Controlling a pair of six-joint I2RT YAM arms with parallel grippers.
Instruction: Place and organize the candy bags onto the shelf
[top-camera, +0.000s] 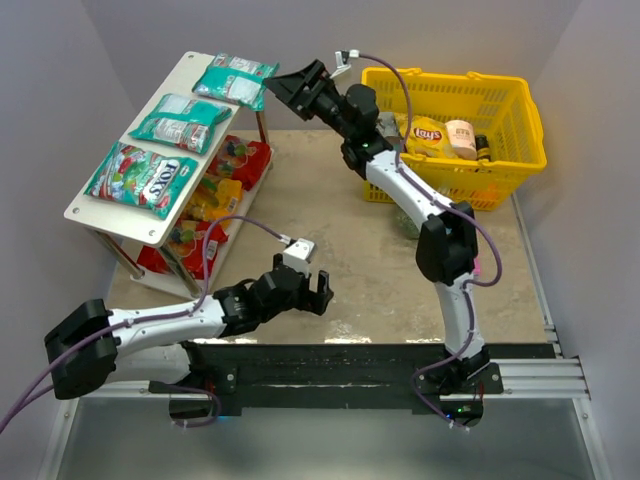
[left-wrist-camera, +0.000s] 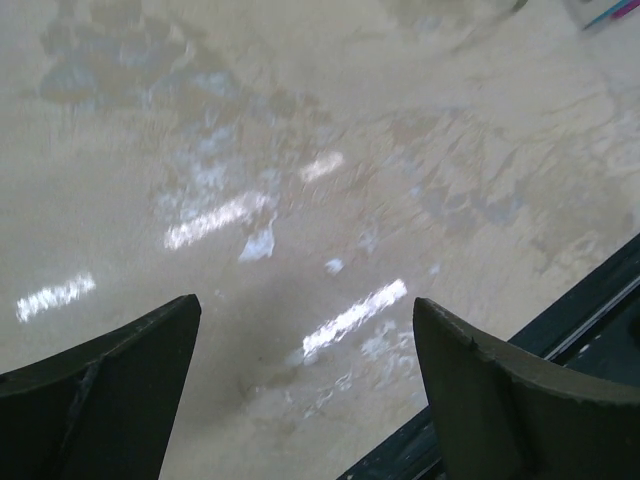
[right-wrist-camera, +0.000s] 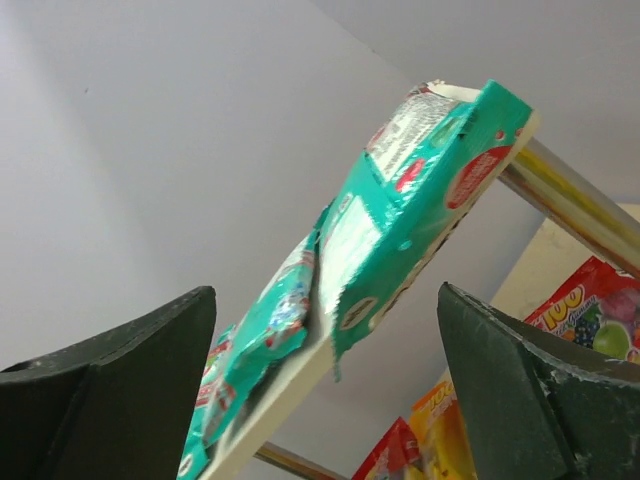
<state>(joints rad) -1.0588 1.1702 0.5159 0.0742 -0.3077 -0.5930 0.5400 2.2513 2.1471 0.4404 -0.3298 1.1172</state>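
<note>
Three candy bags (top-camera: 180, 121) lie flat along the top tier of the shelf (top-camera: 105, 220), long axes crosswise to it, the far teal bag (top-camera: 236, 80) overhanging toward the right tool (top-camera: 282, 95). Both tools gape wide and empty, the left tool (top-camera: 320, 293) low over the bench (top-camera: 370, 270).

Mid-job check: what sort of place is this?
Probably a lab mock-up of a shop: a long white two-tier shelf carrying teal plastic candy bags and a yellow plastic shopping basket stand on a worn beige tabletop boxed in by plain pale walls.
</note>
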